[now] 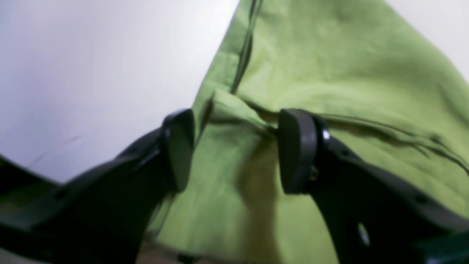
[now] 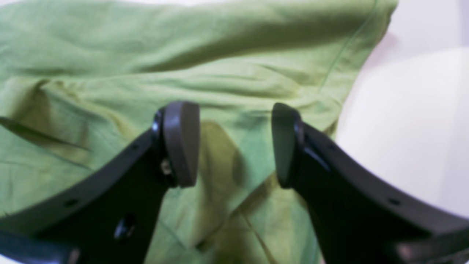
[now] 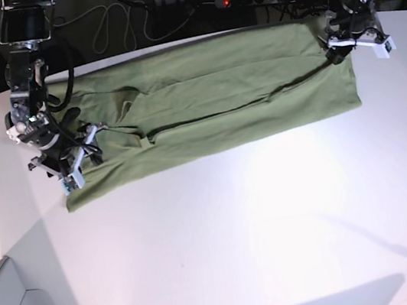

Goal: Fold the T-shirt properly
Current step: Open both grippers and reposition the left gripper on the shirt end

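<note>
Folding well from here calls for both grippers to pinch their end of the cloth cleanly, lift evenly, and carry the two ends at the same pace so the long band stays flat and its edges line up. The T-shirt (image 3: 211,101) lies on the white table (image 3: 261,221) at the far side, already doubled into a long strip running left to right. The left gripper (image 1: 234,150) hovers over the strip's right end, jaws spread, a raised crease sitting between them. The right gripper (image 2: 234,145) hovers over the left end, jaws likewise apart, with cloth below and nothing pinched.
</note>
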{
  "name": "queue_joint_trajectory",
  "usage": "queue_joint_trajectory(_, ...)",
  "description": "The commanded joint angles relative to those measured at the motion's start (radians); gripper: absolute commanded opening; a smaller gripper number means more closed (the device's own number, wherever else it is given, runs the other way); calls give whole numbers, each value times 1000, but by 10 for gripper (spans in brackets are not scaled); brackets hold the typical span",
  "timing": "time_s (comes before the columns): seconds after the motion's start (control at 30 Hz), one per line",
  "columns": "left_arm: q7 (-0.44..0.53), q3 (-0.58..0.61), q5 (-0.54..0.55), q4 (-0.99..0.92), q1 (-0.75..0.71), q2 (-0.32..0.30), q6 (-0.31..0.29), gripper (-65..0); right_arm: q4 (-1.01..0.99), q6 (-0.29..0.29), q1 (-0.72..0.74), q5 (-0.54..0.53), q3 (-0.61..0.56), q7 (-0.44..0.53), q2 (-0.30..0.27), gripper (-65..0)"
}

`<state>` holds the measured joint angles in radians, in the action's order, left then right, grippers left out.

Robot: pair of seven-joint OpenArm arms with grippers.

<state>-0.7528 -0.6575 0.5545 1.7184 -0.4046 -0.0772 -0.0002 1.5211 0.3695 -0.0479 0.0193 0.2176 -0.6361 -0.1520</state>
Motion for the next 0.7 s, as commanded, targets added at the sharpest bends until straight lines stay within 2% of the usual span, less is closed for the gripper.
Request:
queue_joint_trajectory(0.0,0,-3,12,5,5,-9,-1,-301,20,7,15,-11,3,20,-10,-351)
queue_joint_trajectory(0.67,0,-49,14,-7,20,-9,-1,-301,20,7,15,-11,3,20,-22,-351)
